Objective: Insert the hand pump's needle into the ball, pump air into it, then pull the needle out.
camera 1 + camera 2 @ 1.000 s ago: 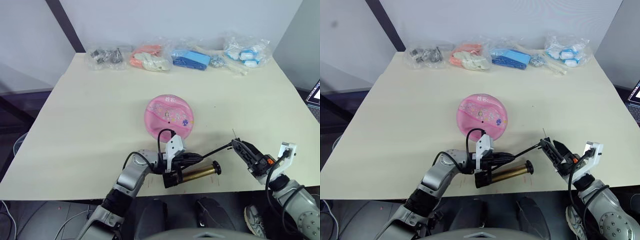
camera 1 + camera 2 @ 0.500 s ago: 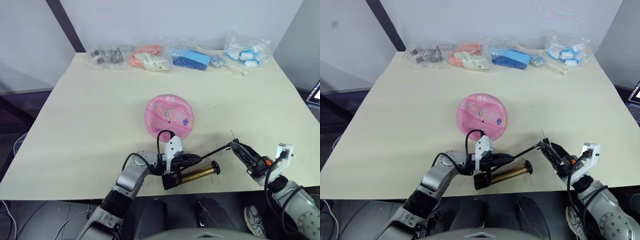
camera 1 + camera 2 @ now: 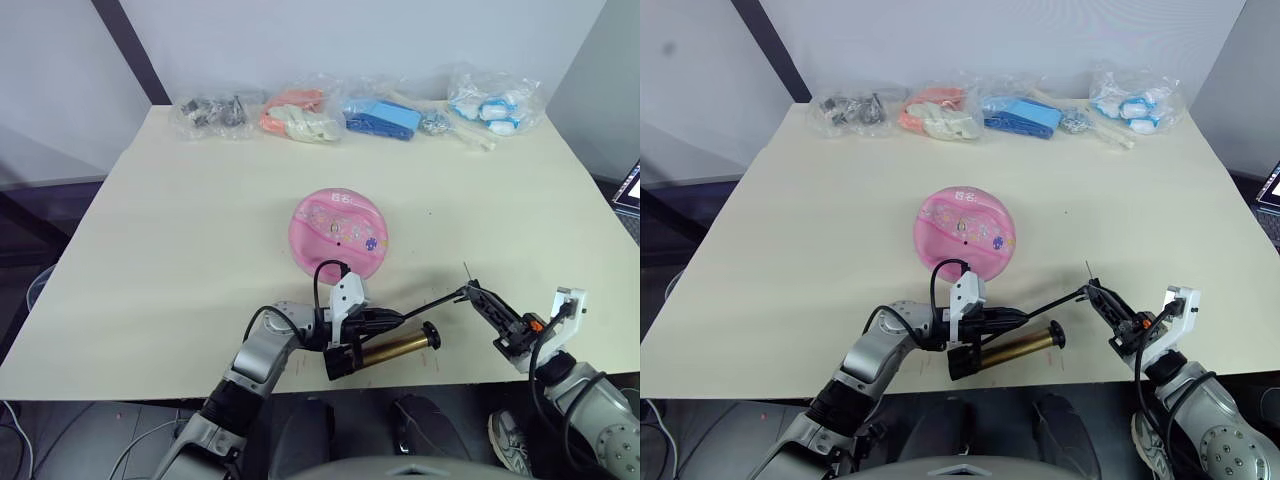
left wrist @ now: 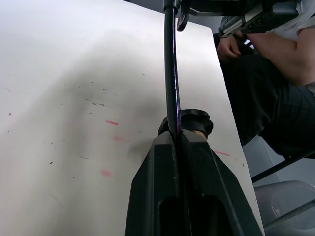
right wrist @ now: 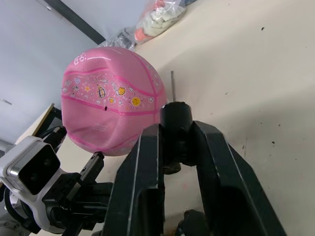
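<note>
Head views: right gripper (image 3: 487, 312), clamped on the needle (image 3: 466, 272) fitting, has sunk slightly nearer the table (image 3: 180, 220); needle not yet aimed at the ball (image 3: 339, 234), mid-table.
Left wrist: left gripper (image 4: 178, 142) pinches the hand pump (image 3: 392, 347) hose.
Right wrist: one ball, one needle.
Count: four bags (image 3: 298, 114) behind.

Right end effector (image 5: 178, 140) grips the needle (image 5: 172, 84) fitting, pin clear of the ball (image 5: 109, 105)

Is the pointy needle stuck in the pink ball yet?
No, the needle is held in the air by the right gripper, apart from the ball.
</note>
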`<action>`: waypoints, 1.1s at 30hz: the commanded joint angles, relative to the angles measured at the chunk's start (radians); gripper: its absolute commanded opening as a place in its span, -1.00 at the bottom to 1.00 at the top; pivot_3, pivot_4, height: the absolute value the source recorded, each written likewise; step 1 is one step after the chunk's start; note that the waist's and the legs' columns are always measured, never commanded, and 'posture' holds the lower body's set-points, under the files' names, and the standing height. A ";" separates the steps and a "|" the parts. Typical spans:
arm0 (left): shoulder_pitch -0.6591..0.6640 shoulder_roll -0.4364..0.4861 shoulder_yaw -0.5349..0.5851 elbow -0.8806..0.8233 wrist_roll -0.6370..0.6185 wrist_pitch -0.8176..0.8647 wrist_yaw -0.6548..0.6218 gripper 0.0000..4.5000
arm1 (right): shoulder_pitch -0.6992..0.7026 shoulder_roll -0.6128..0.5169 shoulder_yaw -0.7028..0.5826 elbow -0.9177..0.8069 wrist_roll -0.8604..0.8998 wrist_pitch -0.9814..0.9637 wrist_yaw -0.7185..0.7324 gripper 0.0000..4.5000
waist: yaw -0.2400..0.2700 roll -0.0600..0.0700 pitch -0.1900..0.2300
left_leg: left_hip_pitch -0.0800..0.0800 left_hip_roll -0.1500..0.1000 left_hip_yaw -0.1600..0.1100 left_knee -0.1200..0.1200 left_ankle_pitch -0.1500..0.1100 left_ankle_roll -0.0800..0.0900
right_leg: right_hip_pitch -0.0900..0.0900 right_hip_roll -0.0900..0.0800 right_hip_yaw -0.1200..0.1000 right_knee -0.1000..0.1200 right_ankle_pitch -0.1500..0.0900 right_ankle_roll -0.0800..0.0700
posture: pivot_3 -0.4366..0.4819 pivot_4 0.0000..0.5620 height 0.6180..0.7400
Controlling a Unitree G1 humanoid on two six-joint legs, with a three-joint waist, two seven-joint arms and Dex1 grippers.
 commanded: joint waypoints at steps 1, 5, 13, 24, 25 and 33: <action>-0.002 0.001 0.007 -0.008 -0.006 -0.024 -0.011 -1.00 | -0.002 -0.008 -0.007 -0.013 0.008 -0.004 0.013 -0.84 | 0.000 0.000 0.000 | 0.000 0.000 0.000 0.000 0.000 0.000 | 0.000 0.000 0.000 0.000 0.000 0.000 | -0.05 -0.47 1.00; 0.000 0.003 0.007 -0.004 -0.005 -0.030 -0.012 -1.00 | 0.004 -0.016 -0.010 -0.015 0.013 -0.001 0.022 -0.84 | 0.000 0.000 0.000 | 0.000 0.000 0.000 0.000 0.000 0.000 | 0.000 0.000 0.000 0.000 0.000 0.000 | -0.05 -0.47 1.00; -0.007 0.008 0.007 0.012 -0.007 -0.040 -0.024 -1.00 | -0.003 -0.071 -0.023 -0.031 0.023 0.006 0.082 -0.84 | 0.000 0.000 0.000 | 0.000 0.000 0.000 0.000 0.000 0.000 | 0.000 0.000 0.000 0.000 0.000 0.000 | -0.05 -0.47 1.00; -0.010 0.018 0.017 0.020 -0.012 -0.043 -0.053 -0.84 | -0.020 -0.147 -0.039 -0.046 0.033 0.005 0.123 -0.84 | 0.000 0.000 0.000 | 0.000 0.000 0.000 0.000 0.000 0.000 | 0.000 0.000 0.000 0.000 0.000 0.000 | -0.05 -0.47 1.00; -0.008 0.019 0.019 0.016 -0.014 -0.044 -0.054 -0.66 | -0.024 -0.151 -0.038 -0.048 0.032 0.004 0.125 -0.84 | 0.000 0.000 0.000 | 0.000 0.000 0.000 0.000 0.000 0.000 | 0.000 0.000 0.000 0.000 0.000 0.000 | -0.05 -0.47 1.00; 0.017 0.059 0.038 -0.050 -0.038 -0.039 -0.074 0.81 | -0.058 -0.217 -0.036 -0.072 -0.006 -0.002 0.173 -0.84 | -0.001 -0.001 0.001 | 0.000 0.000 0.000 0.000 0.000 0.000 | 0.000 0.000 0.000 0.000 0.000 0.000 | -0.05 -0.47 1.00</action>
